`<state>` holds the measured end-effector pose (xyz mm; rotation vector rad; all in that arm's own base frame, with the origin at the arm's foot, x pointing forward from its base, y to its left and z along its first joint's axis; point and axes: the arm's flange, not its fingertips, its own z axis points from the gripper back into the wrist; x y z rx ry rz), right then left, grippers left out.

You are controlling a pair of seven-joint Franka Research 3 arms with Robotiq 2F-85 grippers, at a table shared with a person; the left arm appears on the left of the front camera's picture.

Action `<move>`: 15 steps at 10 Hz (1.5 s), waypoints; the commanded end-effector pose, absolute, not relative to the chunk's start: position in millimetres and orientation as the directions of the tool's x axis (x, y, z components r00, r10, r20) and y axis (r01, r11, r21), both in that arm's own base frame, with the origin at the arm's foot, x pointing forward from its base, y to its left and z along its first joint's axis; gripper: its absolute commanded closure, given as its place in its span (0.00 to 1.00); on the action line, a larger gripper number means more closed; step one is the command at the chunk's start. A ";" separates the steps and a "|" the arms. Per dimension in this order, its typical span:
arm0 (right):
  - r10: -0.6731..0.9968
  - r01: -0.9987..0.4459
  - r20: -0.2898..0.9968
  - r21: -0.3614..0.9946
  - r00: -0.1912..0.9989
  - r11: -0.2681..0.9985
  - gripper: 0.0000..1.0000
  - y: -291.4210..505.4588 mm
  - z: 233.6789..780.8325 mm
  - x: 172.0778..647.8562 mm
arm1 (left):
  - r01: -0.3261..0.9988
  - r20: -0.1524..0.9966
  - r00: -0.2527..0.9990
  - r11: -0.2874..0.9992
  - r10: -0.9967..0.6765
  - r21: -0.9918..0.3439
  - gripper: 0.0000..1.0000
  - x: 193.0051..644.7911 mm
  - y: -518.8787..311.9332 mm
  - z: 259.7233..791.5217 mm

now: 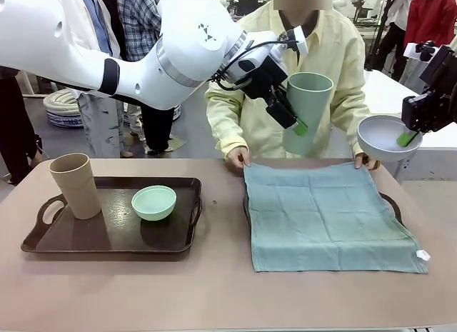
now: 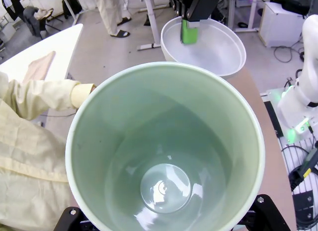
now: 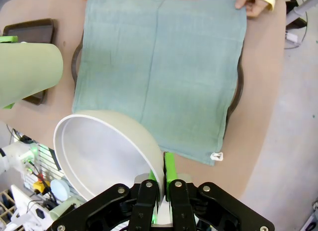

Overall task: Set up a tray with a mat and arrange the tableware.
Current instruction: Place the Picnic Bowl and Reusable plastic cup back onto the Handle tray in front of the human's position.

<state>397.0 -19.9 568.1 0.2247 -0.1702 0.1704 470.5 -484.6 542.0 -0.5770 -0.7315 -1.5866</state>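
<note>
left arm (image 1: 153,57): glossy white shells, black joint band (image 1: 109,76), black cable (image 1: 243,55) | left end effector (image 1: 301,123), right end effector (image 1: 408,137): black, green pads (image 1: 407,139) | person: pale yellow long-sleeved shirt (image 1: 346,68)

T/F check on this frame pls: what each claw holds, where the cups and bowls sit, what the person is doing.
1. The left claw holds the pale green tumbler in the air. True.
2. The right claw is open and empty. False: it is shut on the rim of the whitish bowl, which is held off the table.
3. The tan tumbler stands on the mat. False: it stands upright on the dark tray on the robot's left, beside the mint bowl.
4. The person's hands are at the mat's far corners. True.
5. The mat lies over a second tray. True.
</note>
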 end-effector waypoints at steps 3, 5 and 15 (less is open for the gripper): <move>0.154 -0.193 0.191 0.204 0.969 0.960 0.99 -20.0 567.9 397.5 | 0.985 0.727 -0.163 -0.071 -0.667 0.156 0.93 471.3 -484.3 542.8; 0.148 -0.186 0.186 0.206 0.971 0.961 0.95 -19.9 568.1 397.0 | 0.989 0.726 -0.141 -0.066 -0.673 0.132 0.16 470.5 -484.7 542.0; 0.016 -0.042 0.103 0.256 0.995 0.966 0.95 -22.9 415.9 470.3 | 0.985 0.817 -0.134 -0.165 -0.561 0.048 0.16 482.9 -473.0 402.3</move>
